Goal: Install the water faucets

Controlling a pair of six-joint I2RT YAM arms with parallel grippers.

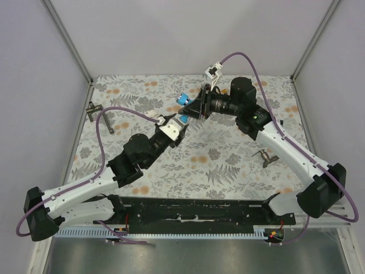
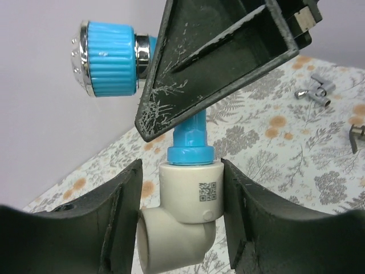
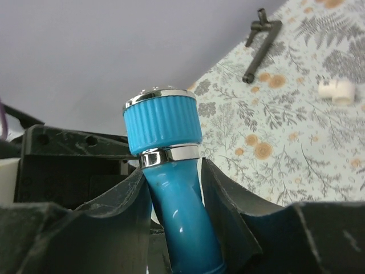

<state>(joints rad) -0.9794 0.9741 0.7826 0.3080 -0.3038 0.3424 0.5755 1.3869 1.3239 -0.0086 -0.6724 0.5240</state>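
Faucet (image 3: 165,134) — within right pincer (image 3: 174,168)

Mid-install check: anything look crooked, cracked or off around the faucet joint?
The blue faucet sits square in the white elbow, collar flush. Only oddity: the right gripper fingertip shows a web of white scratches, seemingly surface wear.

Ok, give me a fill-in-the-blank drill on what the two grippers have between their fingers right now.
1. The faucet between the right gripper's fingers has a ribbed knob coloured ____.
2. The left gripper's fingers flank the elbow fitting that the faucet's lower end sits in, and its colour is ____.
3. Printed on that fitting's side is a small black ____ code.
Missing words: blue; white; QR.
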